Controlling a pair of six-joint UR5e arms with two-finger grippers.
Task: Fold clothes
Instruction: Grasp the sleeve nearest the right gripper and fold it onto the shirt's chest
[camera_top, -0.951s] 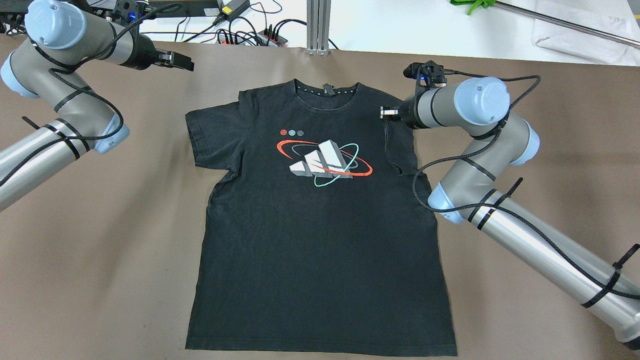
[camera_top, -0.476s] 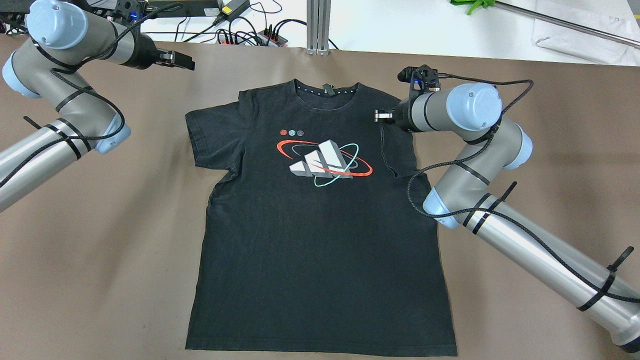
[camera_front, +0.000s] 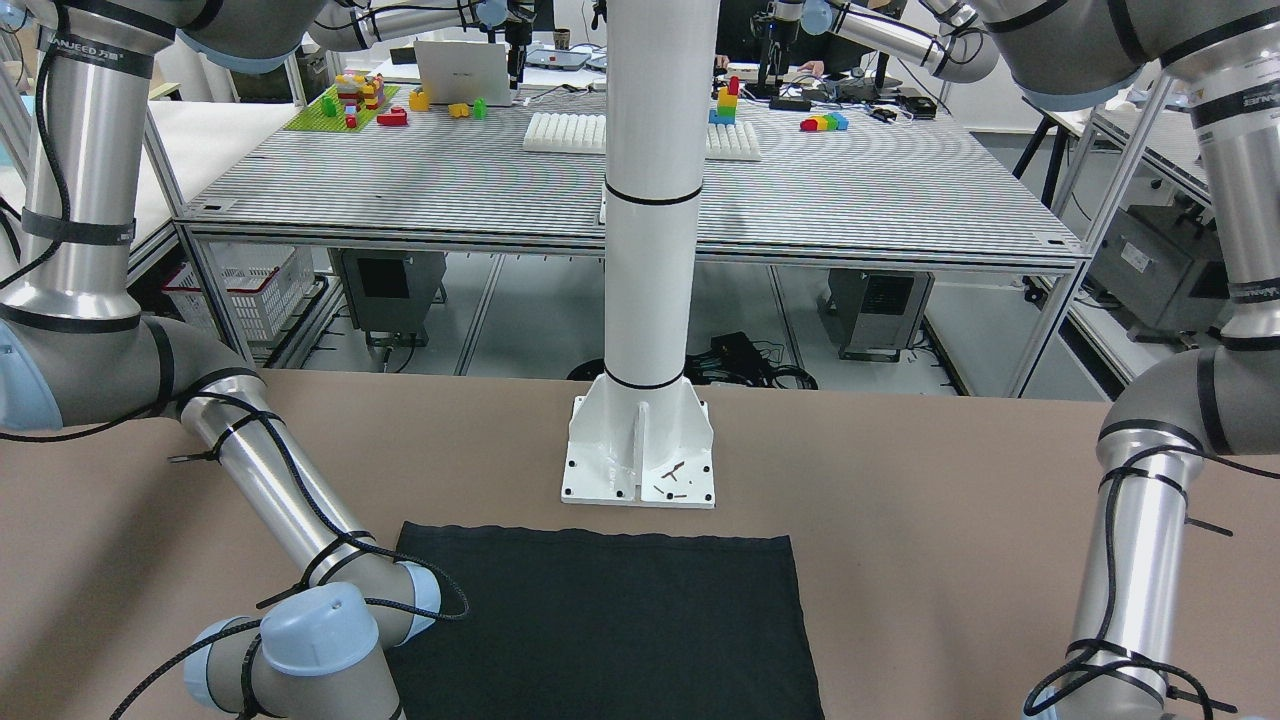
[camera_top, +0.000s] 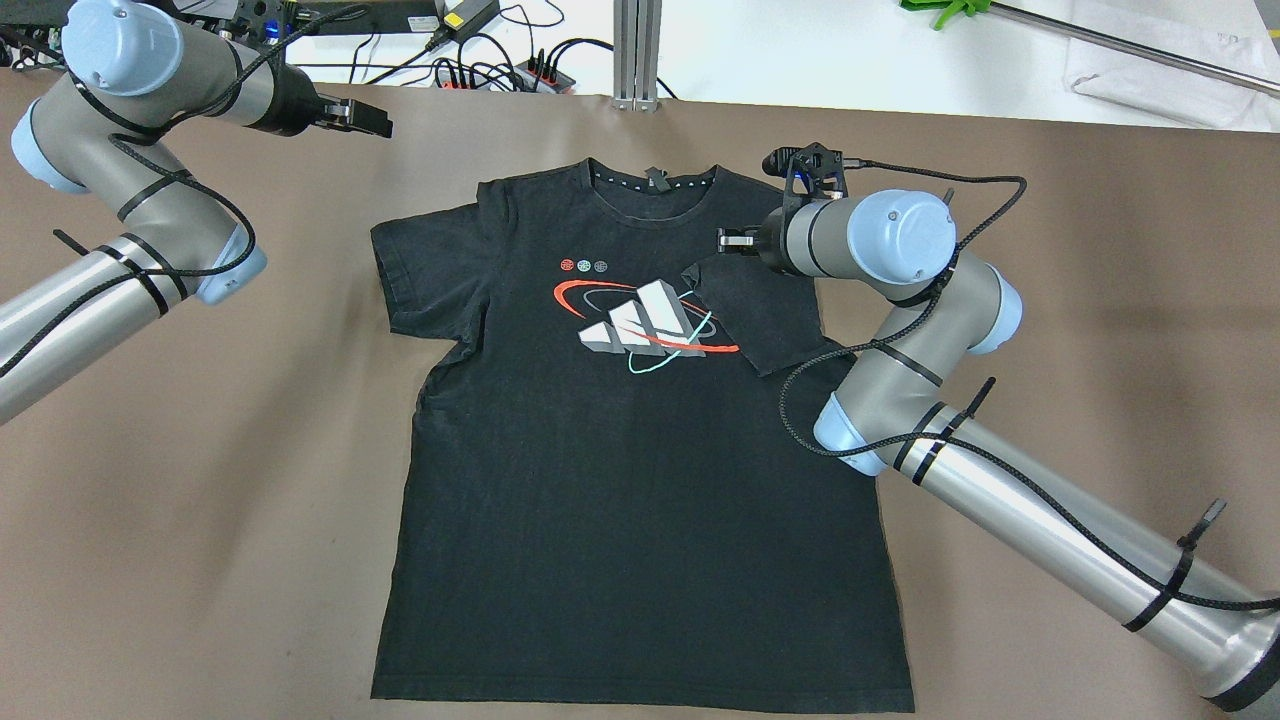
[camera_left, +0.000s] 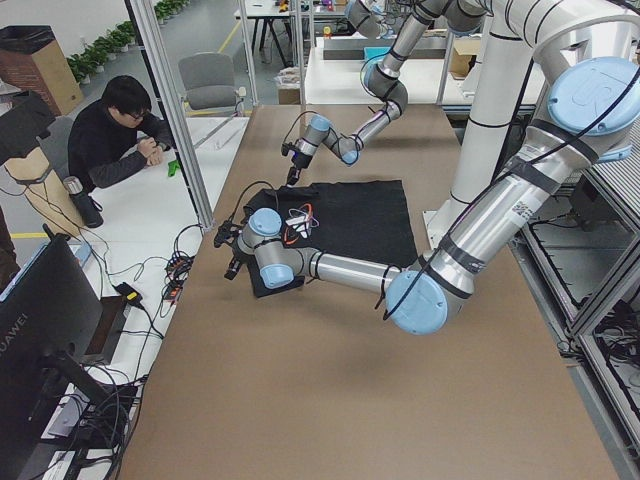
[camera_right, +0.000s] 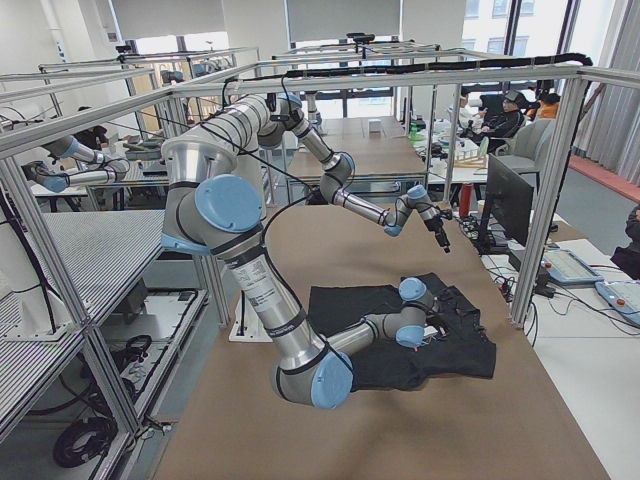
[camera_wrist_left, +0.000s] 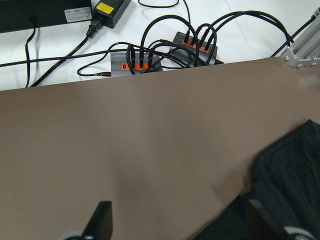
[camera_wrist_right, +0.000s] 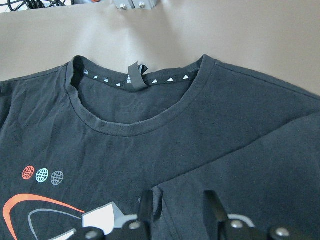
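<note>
A black T-shirt (camera_top: 620, 480) with a red, teal and white chest print lies flat, face up, on the brown table (camera_top: 200, 500). Its right sleeve (camera_top: 760, 310) is folded inward over the chest and covers the print's edge. My right gripper (camera_top: 730, 240) hovers just above that sleeve's corner. In the right wrist view its fingers (camera_wrist_right: 146, 202) stand apart over the sleeve (camera_wrist_right: 260, 170), so it is open. My left gripper (camera_top: 372, 122) is open and empty above bare table, beyond the spread-out left sleeve (camera_top: 420, 270). The shirt's hem shows in the front view (camera_front: 600, 620).
The white pole's base plate (camera_front: 640, 460) stands behind the shirt's hem. Power strips and cables (camera_top: 500, 70) and an aluminium post (camera_top: 637, 50) lie past the table's far edge. A person (camera_left: 115, 135) sits beyond that edge.
My right gripper moved left over the chest, and the right sleeve went from standing upright to lying folded over the print. The left arm barely moved.
</note>
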